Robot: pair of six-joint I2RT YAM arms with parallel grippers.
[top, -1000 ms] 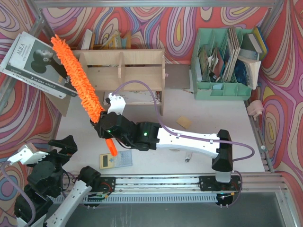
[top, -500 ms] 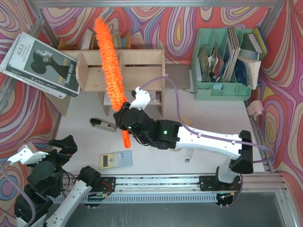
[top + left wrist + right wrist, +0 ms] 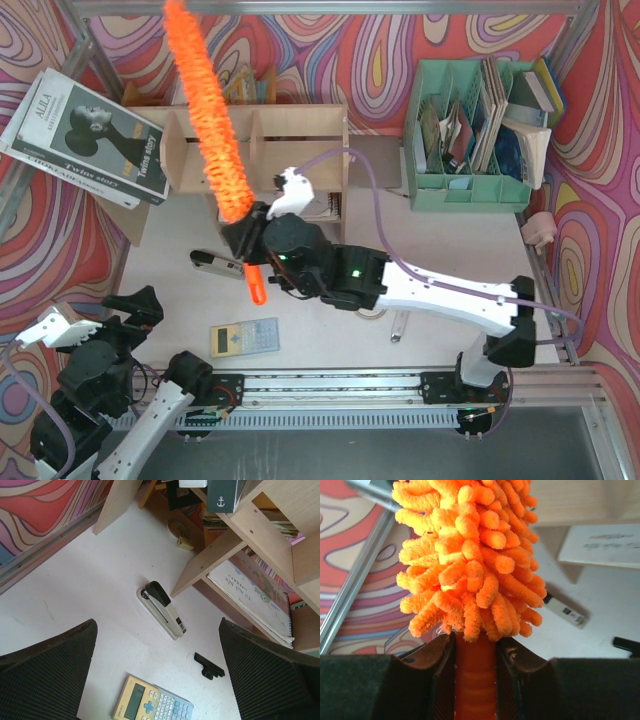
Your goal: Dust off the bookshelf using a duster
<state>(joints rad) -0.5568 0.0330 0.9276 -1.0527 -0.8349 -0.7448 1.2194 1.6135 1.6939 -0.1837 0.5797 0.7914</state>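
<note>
- One wide bookshelf [image 3: 255,135] stands in the upper middle of the top view. Its flat top is the surface you can reach from here, so I think you should sweep along its length and not across it. Go slowly near the upright dividers, because the fluff can catch on them.
- Next is the duster [image 3: 205,110]. It runs from the centre left of the top view up over the left part of the shelf to the top edge of the frame. I cannot tell if the fluff touches the wood. You probably need to lower the head until it lies flat. The right gripper [image 3: 475,680] is clamped on the orange handle just below the fluff. This is a good short hold, so do not loosen it.
- At the lower left, the left gripper [image 3: 157,630] has its fingers apart and holds nothing. Leave it there, away from the sweep.
- The grey book [image 3: 85,140] at the upper left shows "Twins story". The title above it I read only partly.
- The spiral notebook [image 3: 255,602] under the shelf has printed words that are too small to read.
- The calculator [image 3: 155,707] has a brand mark, but it is unreadable.
</note>
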